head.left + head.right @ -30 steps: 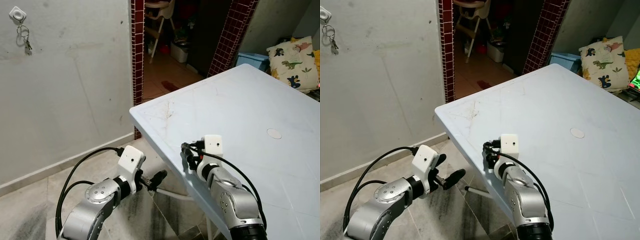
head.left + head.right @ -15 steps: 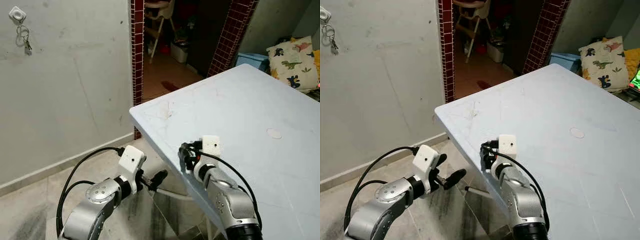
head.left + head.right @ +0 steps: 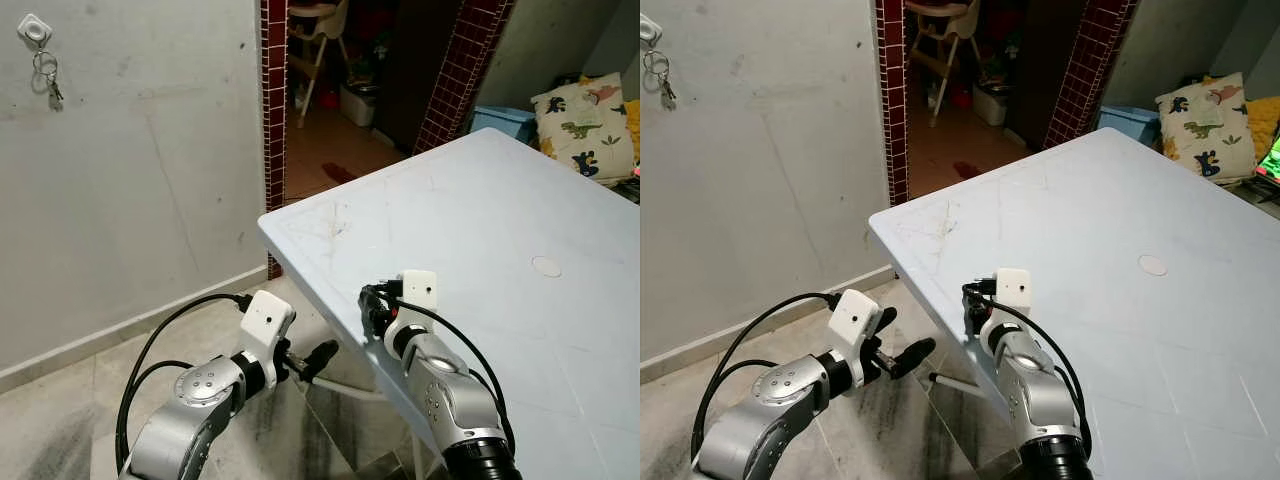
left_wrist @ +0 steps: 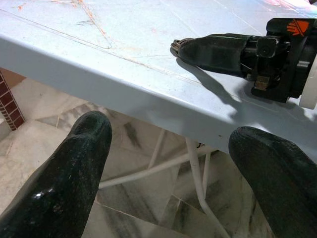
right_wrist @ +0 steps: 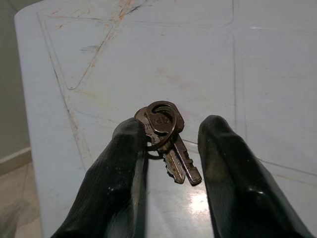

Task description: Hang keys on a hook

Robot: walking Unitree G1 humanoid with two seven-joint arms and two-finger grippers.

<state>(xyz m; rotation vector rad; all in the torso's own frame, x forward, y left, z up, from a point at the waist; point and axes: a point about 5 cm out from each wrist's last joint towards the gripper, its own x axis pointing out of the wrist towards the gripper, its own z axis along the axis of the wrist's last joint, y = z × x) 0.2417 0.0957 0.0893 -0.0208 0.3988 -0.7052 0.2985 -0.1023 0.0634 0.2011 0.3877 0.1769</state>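
Note:
A small bunch of brown keys (image 5: 168,141) on a ring lies on the pale blue table (image 3: 480,200) near its left edge. My right gripper (image 3: 370,308) rests low on the tabletop, open, with the keys between its two fingers (image 5: 119,163); the ring touches one finger. On the grey wall at far upper left, a white hook (image 3: 35,28) holds another set of keys (image 3: 48,82). My left gripper (image 3: 305,362) is open beside the table edge, over the floor, holding nothing.
A doorway (image 3: 340,90) framed by dark red tile columns opens behind the table, with a high chair inside. A blue bin (image 3: 503,121) and a dinosaur pillow (image 3: 585,125) sit at the far right. White table legs (image 4: 195,168) stand under the edge.
My right gripper has edged slightly toward the table's left edge. The left arm has barely moved.

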